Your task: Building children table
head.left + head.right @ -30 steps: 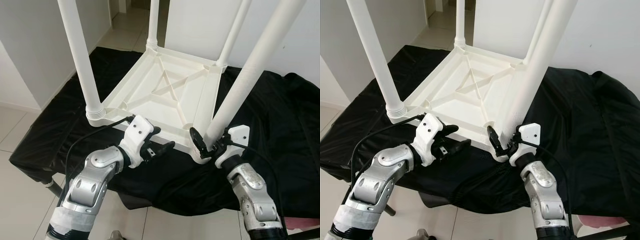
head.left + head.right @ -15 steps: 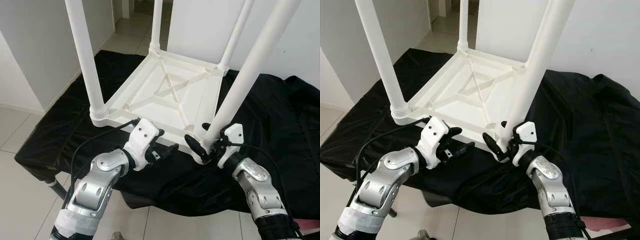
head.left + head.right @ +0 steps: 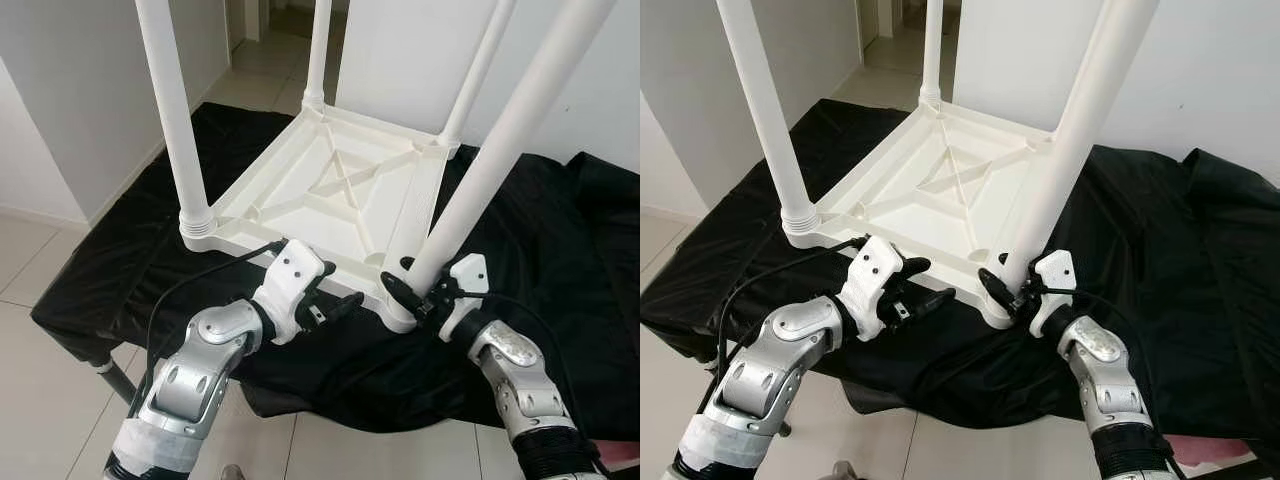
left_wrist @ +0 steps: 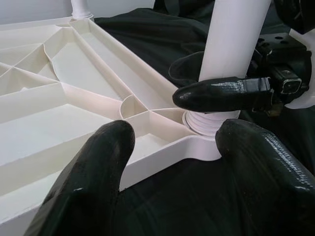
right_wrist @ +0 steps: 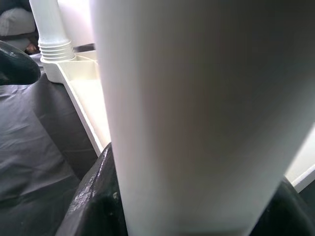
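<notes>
White plastic children's table [image 3: 340, 205] is seen inverted on a black cloth [image 3: 560, 260], ribbed underside up, four round legs pointing upward. The near right leg [image 3: 500, 150] is seated in its corner socket. The right gripper [image 3: 412, 292] is clamped on this leg just above the socket, one finger on each side. The left gripper [image 3: 335, 305] is held spread, grasping nothing, just beside the tabletop's near edge, aimed at that corner.

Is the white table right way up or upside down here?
Upside down. The table lies top-down on the black cloth, ribbed underside showing, legs pointing up; right gripper grips the near right leg.
</notes>
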`<state>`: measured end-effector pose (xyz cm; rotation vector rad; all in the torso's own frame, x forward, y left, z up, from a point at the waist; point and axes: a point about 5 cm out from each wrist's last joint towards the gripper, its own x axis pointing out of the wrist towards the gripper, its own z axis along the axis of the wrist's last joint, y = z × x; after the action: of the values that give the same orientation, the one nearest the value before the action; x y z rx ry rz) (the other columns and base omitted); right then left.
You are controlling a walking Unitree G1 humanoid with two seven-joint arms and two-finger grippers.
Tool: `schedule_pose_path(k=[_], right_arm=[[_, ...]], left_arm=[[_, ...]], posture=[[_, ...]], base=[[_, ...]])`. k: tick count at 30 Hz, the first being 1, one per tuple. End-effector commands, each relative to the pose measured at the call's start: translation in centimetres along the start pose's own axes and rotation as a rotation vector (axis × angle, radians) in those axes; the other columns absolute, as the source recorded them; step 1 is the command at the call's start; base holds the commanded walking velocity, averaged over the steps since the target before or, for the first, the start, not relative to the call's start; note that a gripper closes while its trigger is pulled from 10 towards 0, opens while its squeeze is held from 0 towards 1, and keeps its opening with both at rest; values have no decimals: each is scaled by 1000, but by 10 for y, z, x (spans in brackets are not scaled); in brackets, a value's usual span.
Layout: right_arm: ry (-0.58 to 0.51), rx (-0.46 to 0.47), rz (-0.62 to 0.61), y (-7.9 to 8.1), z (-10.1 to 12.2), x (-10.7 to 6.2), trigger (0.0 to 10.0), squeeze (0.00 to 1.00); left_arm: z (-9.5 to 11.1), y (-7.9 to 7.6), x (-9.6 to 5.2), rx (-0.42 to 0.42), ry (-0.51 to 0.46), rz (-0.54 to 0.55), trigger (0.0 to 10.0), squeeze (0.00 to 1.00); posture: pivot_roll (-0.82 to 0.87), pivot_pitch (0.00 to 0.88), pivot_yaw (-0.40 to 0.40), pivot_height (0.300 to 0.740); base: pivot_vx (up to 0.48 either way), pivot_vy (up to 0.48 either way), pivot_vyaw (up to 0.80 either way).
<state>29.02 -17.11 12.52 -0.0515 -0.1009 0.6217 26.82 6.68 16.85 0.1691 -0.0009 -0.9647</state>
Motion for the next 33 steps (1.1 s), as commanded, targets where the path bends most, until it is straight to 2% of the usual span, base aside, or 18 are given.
schedule_pose_path(k=[1, 9, 13, 16, 18, 19, 21, 26, 33], right_arm=[[31, 10, -20, 1, -7, -2, 10000, 0], [32, 11, -121, 2, -7, 1, 10000, 0], [6, 98, -338, 14, -5, 8, 10000, 0], [29, 110, -384, 18, -7, 10, 10000, 0], [60, 113, -541, 20, -14, 10, 10000, 0], [60, 113, -541, 20, -14, 10, 10000, 0], [67, 143, -635, 24, -18, 10, 10000, 0], [49, 155, -629, 33, -15, 16, 10000, 0], [20, 109, -594, 31, -6, 16, 10000, 0]], left_arm=[[2, -1, 2, 17, -4, 29, 10000, 0], [1, -1, 2, 16, -4, 26, 10000, 0], [2, 0, 4, 14, -11, 34, 10000, 0], [1, 1, 5, 14, -12, 38, 10000, 0], [1, 1, 5, 15, -17, 45, 10000, 0], [1, 1, 5, 15, -17, 45, 10000, 0], [2, 1, 5, 16, -22, 53, 10000, 0], [2, 1, 4, 11, -25, 59, 10000, 0], [0, 1, 3, 12, -19, 56, 10000, 0]], posture=[[32, 0, -64, 740], [29, 0, -68, 740], [34, 0, -84, 740], [38, 0, -93, 740], [44, 0, -102, 740], [44, 0, -102, 740], [53, 0, -108, 740], [54, 0, -105, 740], [50, 0, -103, 740]], base=[[0, 0, 0], [0, 0, 0], [0, 0, 0], [0, 0, 0], [0, 0, 0], [0, 0, 0], [0, 0, 0], [0, 0, 0], [0, 0, 0]])
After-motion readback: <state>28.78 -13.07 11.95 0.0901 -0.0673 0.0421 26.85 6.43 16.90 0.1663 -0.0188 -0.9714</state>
